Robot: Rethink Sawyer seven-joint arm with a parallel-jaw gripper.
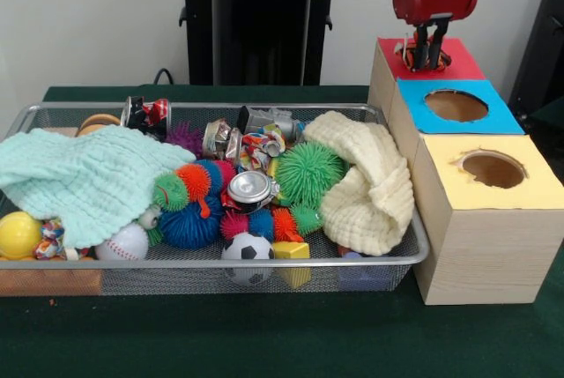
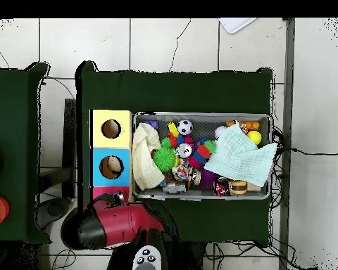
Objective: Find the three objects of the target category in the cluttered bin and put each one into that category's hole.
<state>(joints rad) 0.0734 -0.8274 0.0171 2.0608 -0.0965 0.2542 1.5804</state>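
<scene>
My gripper (image 1: pixel 429 54) hangs low over the red box top (image 1: pixel 458 61), right where its hole lies, so the hole is hidden. In the overhead view the red arm (image 2: pixel 122 223) covers the red box (image 2: pixel 101 191) and the gripper itself. The wire bin (image 1: pixel 414 250) holds crushed cans (image 1: pixel 250 189), (image 1: pixel 217 138), (image 1: pixel 146 114), spiky rubber balls (image 1: pixel 307 172), a soccer ball (image 1: pixel 247 248) and a baseball (image 1: pixel 124 243). I see an orange and black thing held in the gripper.
A blue box hole (image 1: pixel 456 105) and a yellow box hole (image 1: pixel 493 169) sit in a row right of the bin. A mint cloth (image 1: pixel 84 180) and a cream cloth (image 1: pixel 374 189) cover part of the clutter. A yellow ball (image 1: pixel 18 233) lies at the bin's left corner.
</scene>
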